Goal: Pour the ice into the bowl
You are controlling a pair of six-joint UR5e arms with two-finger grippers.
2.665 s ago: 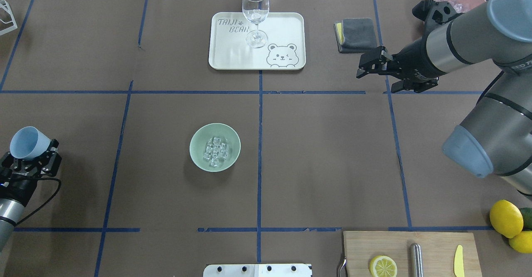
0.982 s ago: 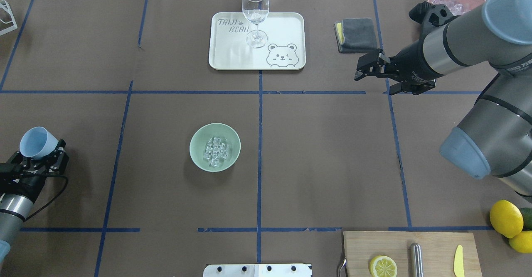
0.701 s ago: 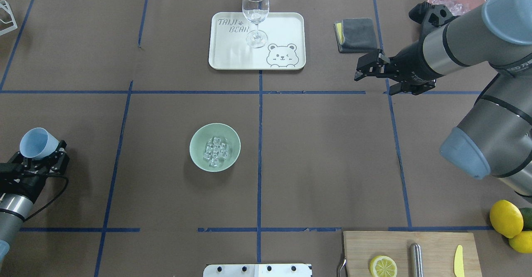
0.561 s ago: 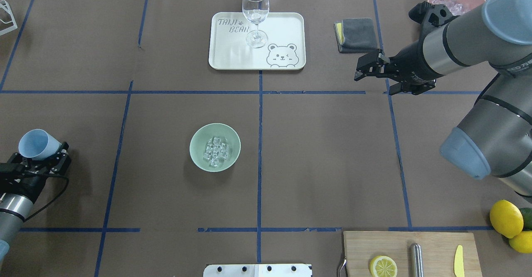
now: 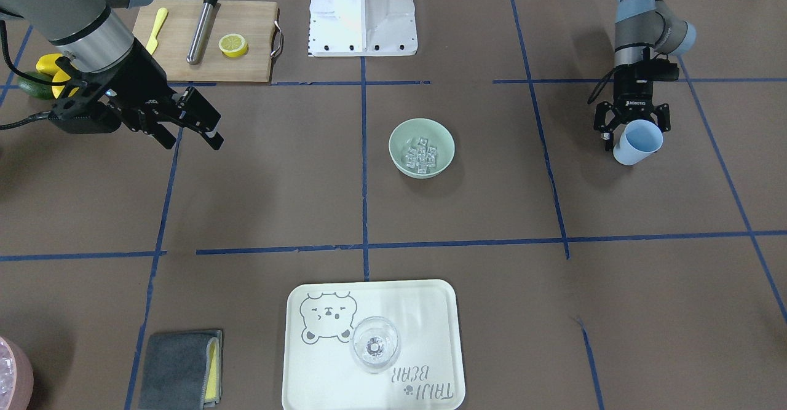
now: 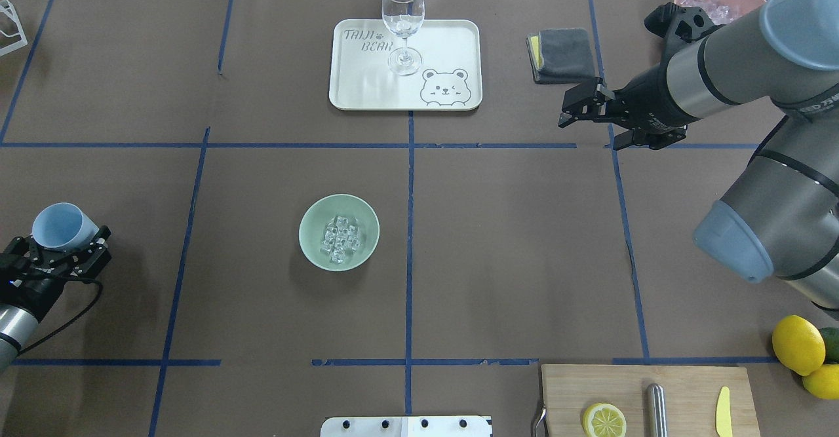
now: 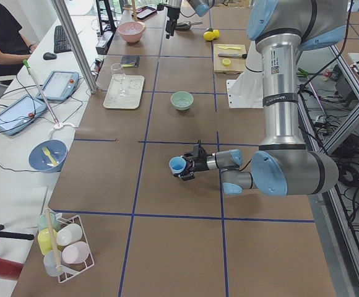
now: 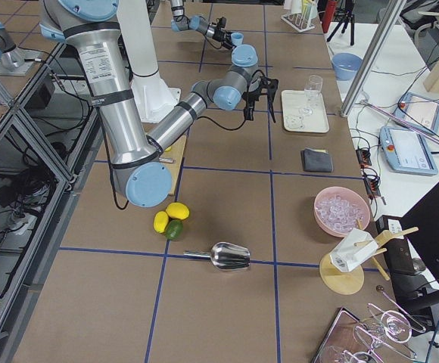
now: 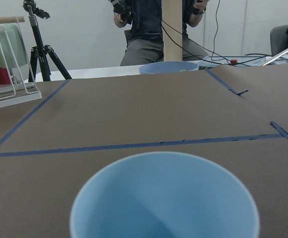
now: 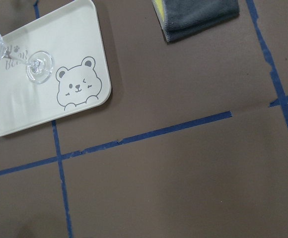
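Worktop point(image 6: 524, 260) was brown paper with a blue tape grid. Right arm point(image 6: 721, 63) reached in over the far right section. Left arm point(image 5: 639, 23) sat low at the robot's left edge.

Cream bear tray point(image 6: 367, 90) lay at the far middle with a wine glass point(image 6: 402, 18) upright on it. Wooden cutting board point(image 6: 682, 391) was at the near right with a lemon half point(image 6: 604, 419) on it.

Mint bowl point(image 6: 311, 244) stood on the paper near the centre, just left of the middle tape line and well apart from both arms.

Right pincer point(image 6: 565, 114) hung above the paper near the grey cloth point(image 6: 565, 54). Its jaws were spread wide with nothing between them. Left pincer point(image 5: 635, 132) was open at the blue cup point(image 6: 60, 225). I saw the cup upright, its mouth showing from overhead, far to the left of the bowl.

Ice point(image 6: 339, 238) was a small heap of clear cubes inside the bowl, on its bottom.
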